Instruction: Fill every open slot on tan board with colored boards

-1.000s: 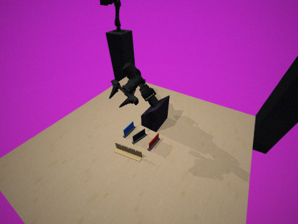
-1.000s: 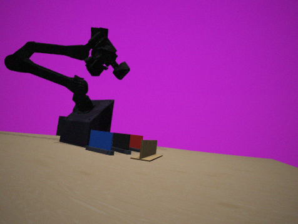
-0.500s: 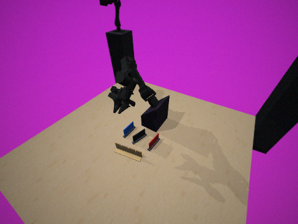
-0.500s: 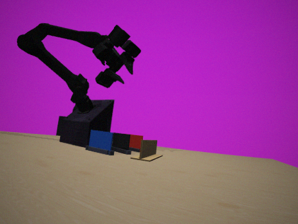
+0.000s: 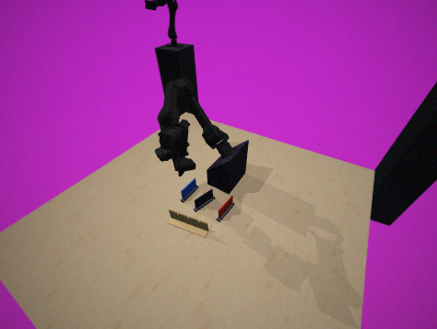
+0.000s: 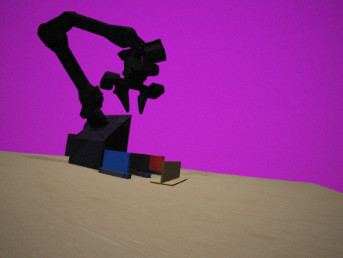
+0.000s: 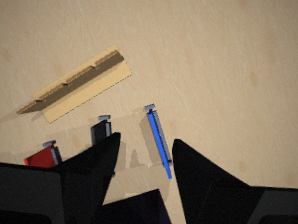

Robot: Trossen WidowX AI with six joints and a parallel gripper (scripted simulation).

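3 colored boards stand in holders: black (image 5: pixel 204 200) (image 6: pixel 139 163) (image 7: pixel 99 132) centrally, blue board (image 5: pixel 188 189) (image 6: pixel 116 161) (image 7: pixel 159 140) at its 10 o'clock, red board (image 5: pixel 225 208) (image 6: pixel 156 163) (image 7: pixel 41 157) near 4 in the top view. Slotted tan board (image 5: pixel 188 221) (image 6: pixel 171 171) (image 7: pixel 77 83) stands at 7. Claw (image 5: pixel 183 170) (image 6: pixel 134 112) (image 7: pixel 147 141) hangs above, partly open, gripping nothing.

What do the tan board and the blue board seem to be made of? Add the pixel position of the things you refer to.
The tan board (image 5: pixel 188 220) (image 6: pixel 171 172) (image 7: pixel 82 82) looks like matte, unfinished wood or cardboard: plain tan, without shine. The blue board (image 5: pixel 188 189) (image 6: pixel 117 161) (image 7: pixel 159 137) could be painted wood or plastic, being evenly colored and flat.
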